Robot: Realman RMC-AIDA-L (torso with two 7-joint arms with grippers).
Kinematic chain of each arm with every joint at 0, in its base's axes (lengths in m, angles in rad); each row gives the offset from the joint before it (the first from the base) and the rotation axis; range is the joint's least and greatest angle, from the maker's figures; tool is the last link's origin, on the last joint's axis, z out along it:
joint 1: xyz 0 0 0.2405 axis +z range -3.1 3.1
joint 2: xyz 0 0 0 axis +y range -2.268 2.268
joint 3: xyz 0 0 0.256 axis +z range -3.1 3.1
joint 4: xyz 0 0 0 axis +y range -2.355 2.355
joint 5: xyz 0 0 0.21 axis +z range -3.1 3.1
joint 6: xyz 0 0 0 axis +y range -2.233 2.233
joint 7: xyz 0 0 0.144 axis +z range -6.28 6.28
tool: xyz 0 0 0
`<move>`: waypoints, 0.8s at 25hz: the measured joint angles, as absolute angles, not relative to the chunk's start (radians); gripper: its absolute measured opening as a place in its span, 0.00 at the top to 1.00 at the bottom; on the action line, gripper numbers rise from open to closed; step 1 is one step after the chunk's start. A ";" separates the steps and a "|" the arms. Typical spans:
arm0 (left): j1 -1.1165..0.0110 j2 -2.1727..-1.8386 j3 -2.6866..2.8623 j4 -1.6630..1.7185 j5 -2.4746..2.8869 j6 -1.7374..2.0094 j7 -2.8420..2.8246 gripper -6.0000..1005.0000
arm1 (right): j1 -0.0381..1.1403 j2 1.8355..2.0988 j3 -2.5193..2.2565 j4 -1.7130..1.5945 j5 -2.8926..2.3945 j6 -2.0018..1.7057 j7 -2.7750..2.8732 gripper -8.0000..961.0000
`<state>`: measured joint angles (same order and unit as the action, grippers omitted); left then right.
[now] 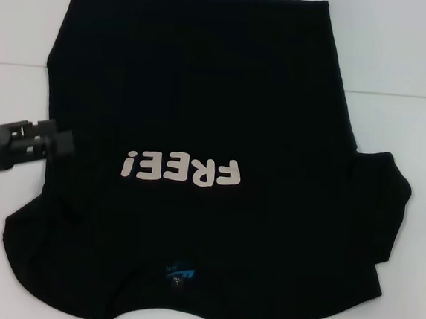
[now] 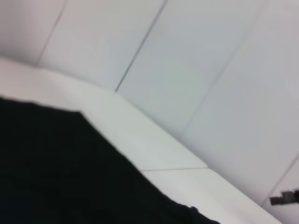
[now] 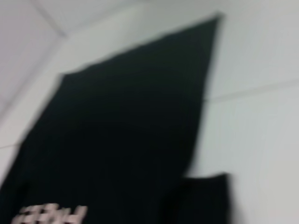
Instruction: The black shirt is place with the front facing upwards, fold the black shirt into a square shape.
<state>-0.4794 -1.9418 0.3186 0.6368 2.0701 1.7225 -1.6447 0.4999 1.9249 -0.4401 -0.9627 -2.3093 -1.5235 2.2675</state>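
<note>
The black shirt [image 1: 204, 91] lies flat on the white table [image 1: 417, 132], front up. Its white "FREE!" lettering [image 1: 182, 170] reads upside down, and the blue neck label [image 1: 180, 277] sits by the near edge, so the collar points toward me and the hem lies far away. Both sleeves spread out, one at the near left [image 1: 34, 237] and one at the right [image 1: 381, 197]. My left gripper [image 1: 64, 140] hovers open at the shirt's left edge, level with the lettering, holding nothing. The right gripper is out of view; its wrist view looks down on the black shirt [image 3: 131, 130].
White tabletop surrounds the black shirt [image 2: 56, 168] on the left, right and far sides. A seam line [image 1: 398, 94] crosses the table at the back. A small dark piece [image 2: 286, 198] shows far off in the left wrist view.
</note>
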 joint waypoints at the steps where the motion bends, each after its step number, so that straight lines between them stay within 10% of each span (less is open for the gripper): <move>1: -0.469 -1.946 0.319 0.638 2.063 1.738 -1.606 0.27 | 0.514 1.922 -0.441 -0.985 -2.359 -1.535 2.327 0.03; 20: -0.400 -1.970 0.371 0.628 2.076 1.842 -1.373 0.27 | 0.731 1.934 -0.496 -0.807 -2.735 -1.499 2.535 0.03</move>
